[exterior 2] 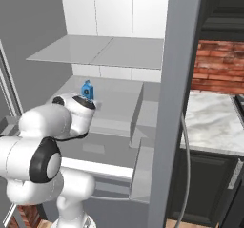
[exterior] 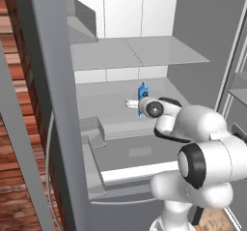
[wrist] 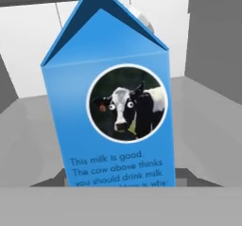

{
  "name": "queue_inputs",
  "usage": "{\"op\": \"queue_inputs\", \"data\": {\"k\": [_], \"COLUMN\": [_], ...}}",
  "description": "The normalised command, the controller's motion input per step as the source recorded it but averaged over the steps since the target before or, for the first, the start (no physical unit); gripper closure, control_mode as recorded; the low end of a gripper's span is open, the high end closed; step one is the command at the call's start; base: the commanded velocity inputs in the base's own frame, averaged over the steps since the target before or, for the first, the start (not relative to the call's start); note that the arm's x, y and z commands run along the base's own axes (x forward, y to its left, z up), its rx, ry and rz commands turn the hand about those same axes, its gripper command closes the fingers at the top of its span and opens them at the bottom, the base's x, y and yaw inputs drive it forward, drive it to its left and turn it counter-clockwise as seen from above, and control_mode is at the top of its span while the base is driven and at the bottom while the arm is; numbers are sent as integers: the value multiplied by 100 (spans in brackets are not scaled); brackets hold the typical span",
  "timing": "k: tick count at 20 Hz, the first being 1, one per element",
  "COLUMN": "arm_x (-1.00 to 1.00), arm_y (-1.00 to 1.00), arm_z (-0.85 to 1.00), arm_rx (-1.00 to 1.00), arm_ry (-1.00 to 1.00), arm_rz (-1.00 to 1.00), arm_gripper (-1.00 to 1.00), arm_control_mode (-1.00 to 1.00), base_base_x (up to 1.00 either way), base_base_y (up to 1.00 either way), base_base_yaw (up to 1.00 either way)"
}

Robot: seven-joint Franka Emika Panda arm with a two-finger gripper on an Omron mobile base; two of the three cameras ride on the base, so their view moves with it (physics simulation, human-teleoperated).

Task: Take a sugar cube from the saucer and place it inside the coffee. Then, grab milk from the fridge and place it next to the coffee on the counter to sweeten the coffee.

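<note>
The small blue gabled milk carton [exterior: 142, 91] stands upright on a pale shelf of the open grey-white fridge [exterior: 140, 56], at frame centre. The white arm's gripper reaches toward it; whether its fingers are apart or together cannot be told. In the hand view the carton [wrist: 113, 111] looms close, with a round cow picture.

Left base view sits behind the arm on its left, facing forward and down into the open fridge [exterior: 144, 56]; the arm rises at lower right, a brick wall edges the left. Right base view looks from behind on the right into the same fridge interior, with the counter [exterior 2: 214, 122] at far right. Both share the shelves and the milk [exterior: 143, 91] on the middle shelf. Hand view faces the milk carton's cow label squarely, very close.
</note>
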Motion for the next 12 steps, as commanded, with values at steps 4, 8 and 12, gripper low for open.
{"op": "queue_inputs", "data": {"k": [4, 8, 12], "arm_x": [-23, -21, -37], "arm_y": [0, 0, 0], "arm_z": [100, 100, 100], "arm_rx": [0, 2, 3], "arm_ry": [6, 10, 18], "arm_rz": [0, 0, 0], "arm_gripper": [100, 100, 100], "arm_control_mode": [-100, -100, -100], "base_base_x": [0, 0, 0], "base_base_y": [0, 0, 0], "base_base_yaw": [0, 0, 0]}}
